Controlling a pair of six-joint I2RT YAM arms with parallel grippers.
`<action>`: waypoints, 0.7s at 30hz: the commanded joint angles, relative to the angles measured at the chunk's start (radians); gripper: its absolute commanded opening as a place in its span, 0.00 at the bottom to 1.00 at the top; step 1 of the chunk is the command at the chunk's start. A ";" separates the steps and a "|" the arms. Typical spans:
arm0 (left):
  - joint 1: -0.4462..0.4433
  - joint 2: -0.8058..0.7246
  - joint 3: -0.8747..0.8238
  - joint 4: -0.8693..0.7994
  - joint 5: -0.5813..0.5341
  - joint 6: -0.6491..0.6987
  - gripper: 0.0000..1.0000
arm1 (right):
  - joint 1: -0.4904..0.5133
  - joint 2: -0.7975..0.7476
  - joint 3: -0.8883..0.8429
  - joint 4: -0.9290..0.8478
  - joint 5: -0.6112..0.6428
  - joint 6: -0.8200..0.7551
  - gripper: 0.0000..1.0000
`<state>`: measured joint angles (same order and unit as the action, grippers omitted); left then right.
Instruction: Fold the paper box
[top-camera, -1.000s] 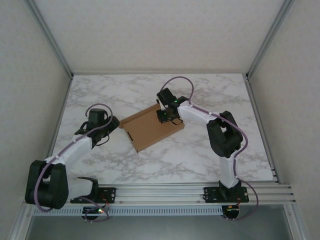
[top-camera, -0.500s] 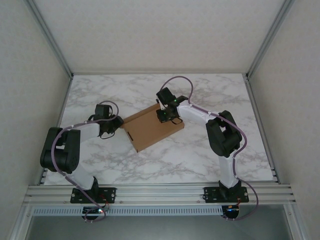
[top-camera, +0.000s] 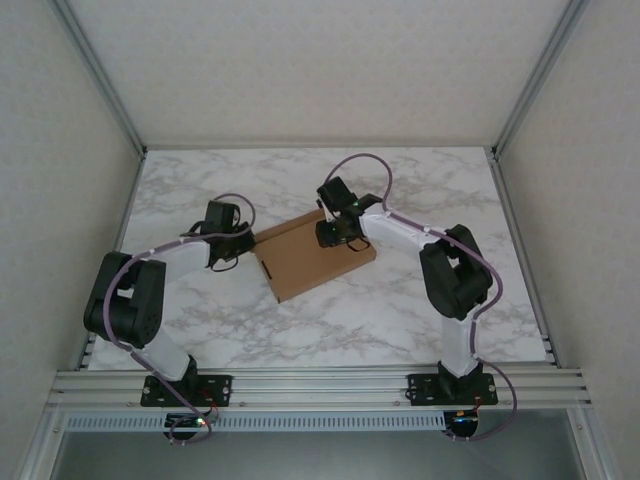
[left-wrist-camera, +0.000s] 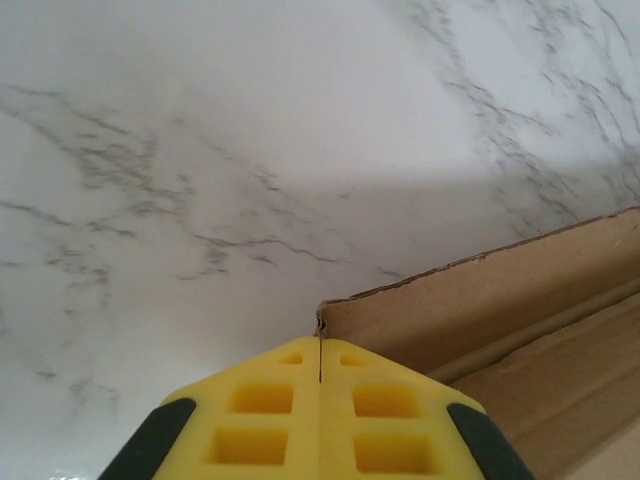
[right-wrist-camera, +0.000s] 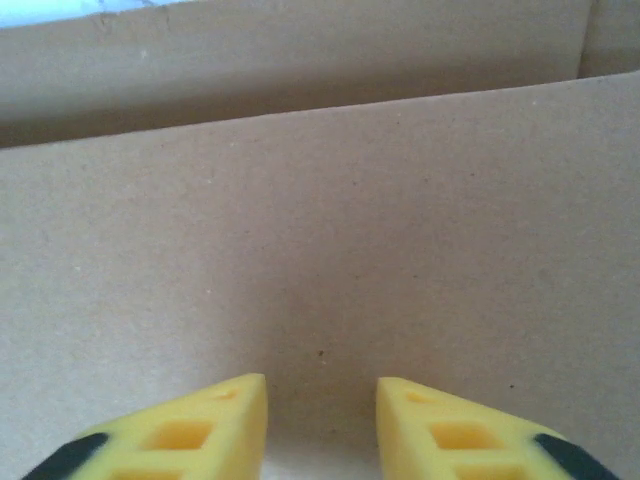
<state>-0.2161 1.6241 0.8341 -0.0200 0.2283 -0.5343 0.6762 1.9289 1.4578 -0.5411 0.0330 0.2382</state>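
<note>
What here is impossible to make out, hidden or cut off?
- Top view: the right end effector covers part of the paper box; the cardboard beneath is hidden.
- Left wrist view: the left end effector is shut at the box's corner; its own fingers hide whether cardboard is pinched.
- Right wrist view: the box runs past the frame edges, so its outline is cut off.

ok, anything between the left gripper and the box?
Nothing visible. The left gripper, shut, sits right at a raised corner of the box, with bare table around it. Whether it pinches the cardboard is unclear. The right gripper, jaws apart, faces plain cardboard with nothing between.
</note>
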 joint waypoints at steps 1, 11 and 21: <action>-0.053 -0.066 0.030 -0.006 -0.089 0.106 0.03 | -0.022 -0.137 -0.032 0.024 0.000 0.016 0.49; -0.146 -0.188 -0.016 0.116 -0.246 0.254 0.02 | -0.102 -0.445 -0.193 0.227 -0.030 -0.109 0.61; -0.261 -0.281 -0.105 0.279 -0.310 0.474 0.04 | -0.132 -0.488 -0.223 0.254 -0.285 -0.745 0.71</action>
<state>-0.4450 1.3712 0.7696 0.1837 -0.0414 -0.1715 0.5392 1.4723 1.2568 -0.3153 -0.0978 -0.1883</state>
